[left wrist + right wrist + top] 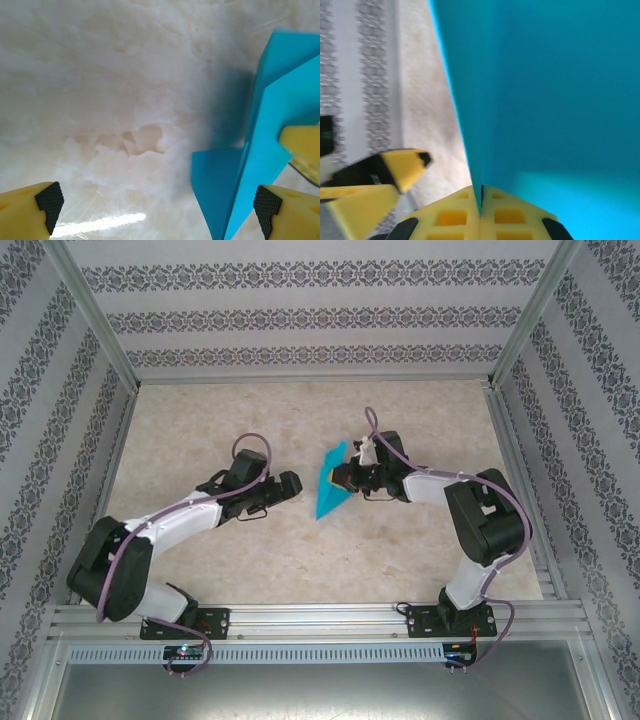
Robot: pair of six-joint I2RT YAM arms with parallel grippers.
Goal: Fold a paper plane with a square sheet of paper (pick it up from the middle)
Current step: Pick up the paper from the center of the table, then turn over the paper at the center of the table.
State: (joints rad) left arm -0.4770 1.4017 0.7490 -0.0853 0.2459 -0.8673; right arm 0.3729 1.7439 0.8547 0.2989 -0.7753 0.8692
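1. The left pincer (160,207) is wide open, holding nothing, beside the paper plane (270,125).
2. The right pincer (481,192) is closed on the plane's edge, at the middle of the surface (300,550).
3. The left wrist view shows creased layers; the right wrist view, a broad teal face.

- The paper plane (329,486) sits over the table (300,560), a little right of its middle, with its length running from near to far.
- The right gripper (345,477) is just to the plane's right, and its fingertips (465,207) meet on the plane's edge (545,100).
- The left gripper (290,483) lies to the plane's left, near it but apart.
- From the left wrist, the plane (260,150) is ahead and to the right, beyond that gripper's right fingertip (267,205).
- Both arm bases stand at the table's near edge.
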